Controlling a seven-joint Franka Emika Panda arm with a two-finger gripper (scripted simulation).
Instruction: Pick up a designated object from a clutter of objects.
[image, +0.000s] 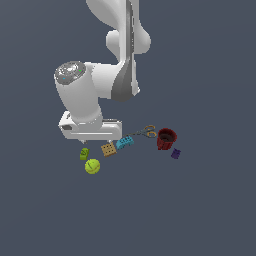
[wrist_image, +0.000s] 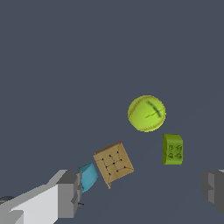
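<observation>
A plain, dark blue-grey floor (image: 210, 215) fills both views.

Exterior view: claw fingers hidden behind the arm's hand housing, scissors (image: 145, 132) too small to make out blades. Wrist view: blue brick (wrist_image: 89, 176) mostly hidden behind a claw finger (wrist_image: 69, 193), other finger cut off by picture edge.

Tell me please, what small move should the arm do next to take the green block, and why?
Probably shift the open end effector sideways until it is centred over the green block, then descend. In the wrist view the block lies nearer one finger, while the waffle square also sits between the fingers and the ball is close.
</observation>
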